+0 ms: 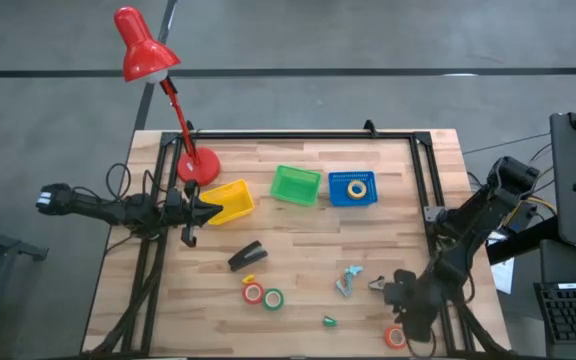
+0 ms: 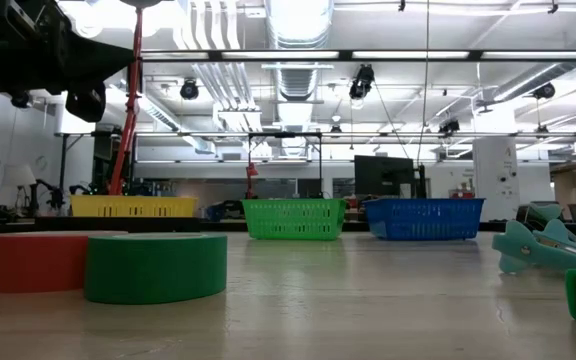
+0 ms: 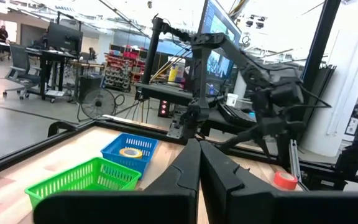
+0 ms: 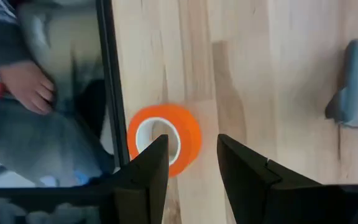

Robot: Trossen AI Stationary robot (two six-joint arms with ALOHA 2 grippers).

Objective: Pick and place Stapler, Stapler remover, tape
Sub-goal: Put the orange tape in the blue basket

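The orange tape roll (image 4: 165, 138) lies flat near the table's near right corner (image 1: 396, 337). My right gripper (image 4: 191, 146) hangs open above it, pointing down, with one fingertip (image 4: 157, 146) over the roll's white core and the other (image 4: 229, 146) beside the roll; I see no touch. The black stapler (image 1: 247, 256) lies at mid-table. A red roll (image 1: 253, 293) and a green roll (image 1: 273, 298) lie flat near it. A yellow roll (image 1: 356, 187) sits in the blue basket (image 1: 338, 193). Pale blue-grey stapler removers (image 1: 348, 282) lie right of centre. My left gripper (image 3: 199, 152) is shut and empty by the yellow basket (image 1: 230, 203).
A green basket (image 1: 296, 185) stands between the yellow and blue ones along the far side. A red desk lamp (image 1: 148, 55) stands at the far left corner. A tiny green lump (image 1: 329, 321) lies near the front. A black frame rail (image 4: 107, 81) runs along the table's near edge, with a person's hand (image 4: 33, 87) beyond it.
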